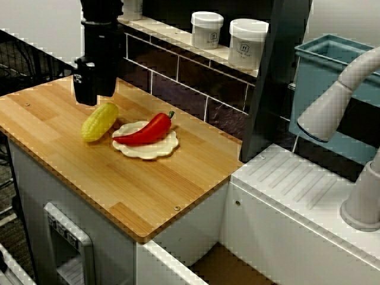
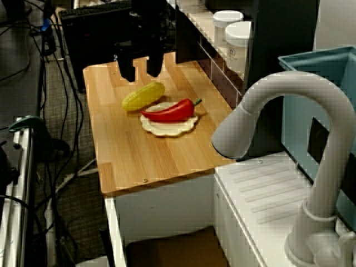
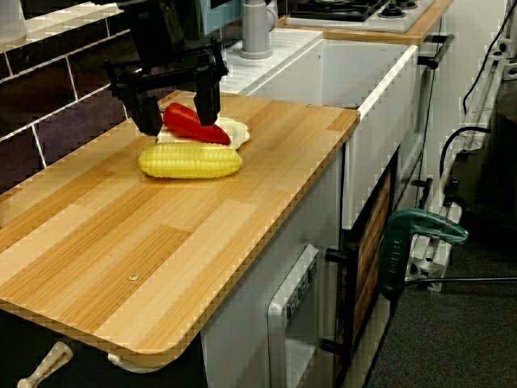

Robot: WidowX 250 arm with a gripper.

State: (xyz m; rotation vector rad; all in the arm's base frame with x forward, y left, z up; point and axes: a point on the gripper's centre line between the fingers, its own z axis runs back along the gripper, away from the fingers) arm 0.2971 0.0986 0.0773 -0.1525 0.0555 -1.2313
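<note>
Low view along the counter shows the black gripper standing upright over a yellow corn cob, with its two fingers spread wide and nothing between them. The tips are just above the cob, and I see no contact. One finger is over the end of the cob nearer the tiled wall, and the other is closer to the red pepper.

The corn cob lies flat on the wooden counter, touching the rim of a small cream plate with a wavy edge. The pepper lies across this plate, its green stem pointing to the tiled wall.

In the view from above the tap, the gripper is at the far end of the counter and a grey tap fills the foreground. Two white jars stand on the ledge behind the counter, well apart from the corn cob.
</note>
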